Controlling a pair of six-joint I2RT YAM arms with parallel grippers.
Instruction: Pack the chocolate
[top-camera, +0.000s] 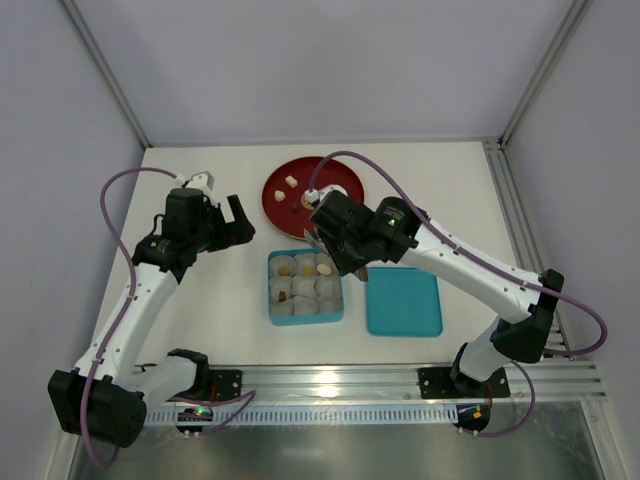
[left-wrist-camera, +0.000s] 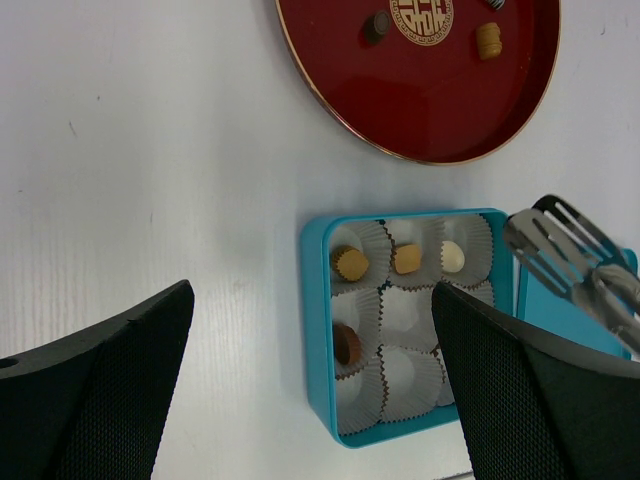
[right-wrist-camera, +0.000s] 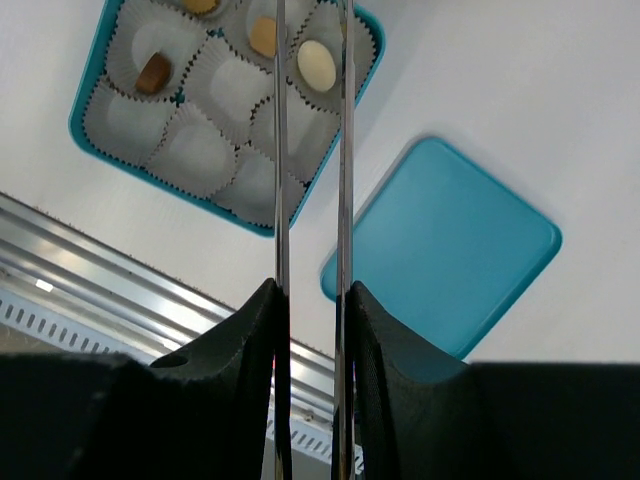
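Observation:
The chocolate sits in two places. A dark piece and a tan piece lie on the red plate. In the teal box, paper cups hold two tan pieces, a cream one and a dark brown one. My right gripper is shut on metal tongs, whose blades stand apart with nothing between them, over the box's far right corner. My left gripper hangs open left of the box.
The box's teal lid lies flat to the right of the box. Several paper cups in the box hold nothing. An aluminium rail runs along the near edge. Enclosure walls stand on three sides.

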